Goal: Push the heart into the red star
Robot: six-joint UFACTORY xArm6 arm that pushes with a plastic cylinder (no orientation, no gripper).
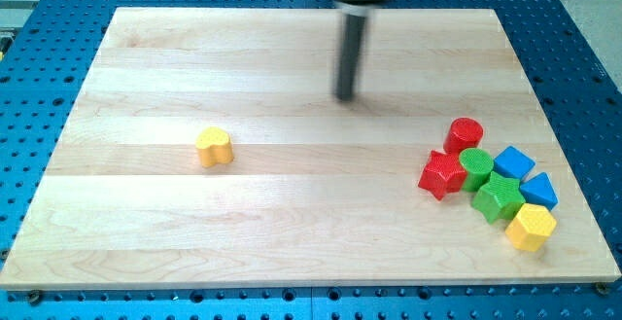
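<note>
A yellow heart block (214,147) lies alone on the wooden board's left half. A red star block (442,174) sits at the left edge of a cluster of blocks at the view's right. My tip (345,97) is at the end of the dark rod in the upper middle of the board. It is well above and to the right of the heart, and up and to the left of the red star. It touches no block.
The cluster holds a red cylinder (465,133), a green cylinder (476,165), a green star (499,196), a blue cube (513,161), a blue triangle (539,191) and a yellow hexagon (531,227). The board's edge (311,281) borders a blue perforated table.
</note>
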